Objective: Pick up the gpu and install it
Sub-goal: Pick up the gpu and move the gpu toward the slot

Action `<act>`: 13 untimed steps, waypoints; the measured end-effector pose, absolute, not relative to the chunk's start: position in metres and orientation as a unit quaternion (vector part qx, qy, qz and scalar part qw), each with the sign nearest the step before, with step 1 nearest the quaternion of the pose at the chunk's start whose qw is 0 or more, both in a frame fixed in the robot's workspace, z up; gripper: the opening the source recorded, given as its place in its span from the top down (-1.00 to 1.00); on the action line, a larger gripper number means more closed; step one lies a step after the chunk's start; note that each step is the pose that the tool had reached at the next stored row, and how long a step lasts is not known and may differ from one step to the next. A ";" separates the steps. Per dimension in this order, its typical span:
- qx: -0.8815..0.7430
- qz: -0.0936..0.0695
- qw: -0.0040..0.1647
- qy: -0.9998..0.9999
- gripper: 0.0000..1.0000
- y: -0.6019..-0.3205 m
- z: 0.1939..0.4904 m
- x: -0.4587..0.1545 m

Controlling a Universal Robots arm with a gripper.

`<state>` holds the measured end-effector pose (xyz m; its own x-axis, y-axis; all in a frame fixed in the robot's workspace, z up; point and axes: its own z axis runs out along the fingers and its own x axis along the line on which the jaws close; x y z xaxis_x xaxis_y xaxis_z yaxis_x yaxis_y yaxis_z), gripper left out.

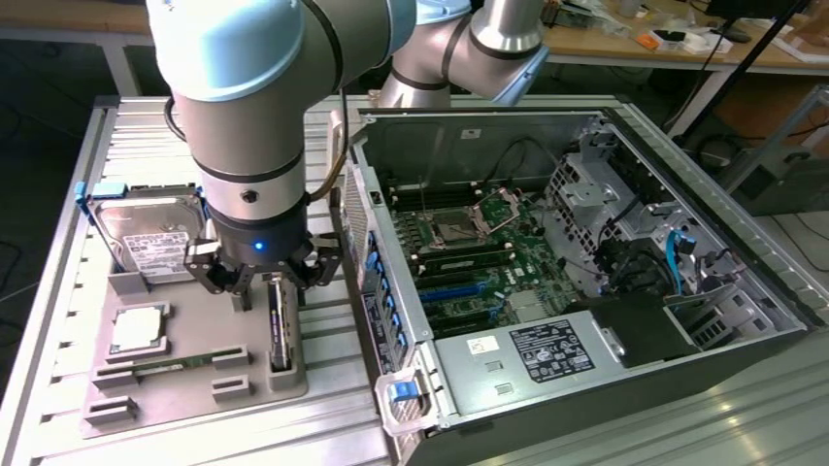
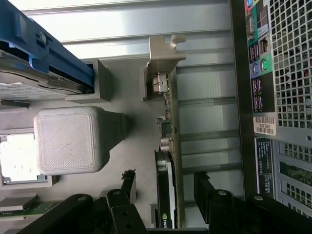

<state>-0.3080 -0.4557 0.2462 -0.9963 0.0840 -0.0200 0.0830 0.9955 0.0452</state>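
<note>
Your gripper (image 2: 165, 179) hangs right over the gpu (image 1: 279, 325), and its fingers (image 2: 204, 185) are spread wide, one on each side of the card. They are not pinching it yet. The gpu stands on its thin edge in a slot of the grey tray (image 1: 182, 388), in the lower left of the exterior view, just beside the computer case (image 1: 518, 126). So I think you are at the pick-up step, lined up and ready to grab, and nothing is installed yet. A good grab calls for both fingers to meet the flat sides together, so the card does not tip, and for a straight lift out of the slot. The card is thin, so a crooked squeeze could make it lean or jam. On the same tray you can see the hard drive (image 1: 149, 243) with its white label higher up, and a square chip (image 1: 136, 330) and a small memory stick (image 1: 169, 367) more to the left. The tray lies on a ribbed metal table (image 1: 52, 320). The case lies open on its side, with the green board (image 1: 480, 252) showing inside. Far back, at the top right of the exterior view, a wooden workbench (image 1: 609, 44) holds small odds and ends.
</note>
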 end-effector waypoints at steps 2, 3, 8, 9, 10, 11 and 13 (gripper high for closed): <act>0.042 0.022 0.011 0.999 -0.20 -0.456 0.246 -0.308; 0.042 0.022 0.011 0.999 -0.20 -0.456 0.245 -0.308; 0.042 0.022 0.011 0.999 -0.20 -0.456 0.245 -0.308; 0.042 0.022 0.011 0.999 -0.20 -0.456 0.245 -0.308; 0.042 0.022 0.011 0.999 -0.20 -0.456 0.245 -0.308; 0.042 0.022 0.011 0.999 -0.20 -0.456 0.245 -0.308; 0.042 0.022 0.011 0.999 -0.20 -0.456 0.245 -0.308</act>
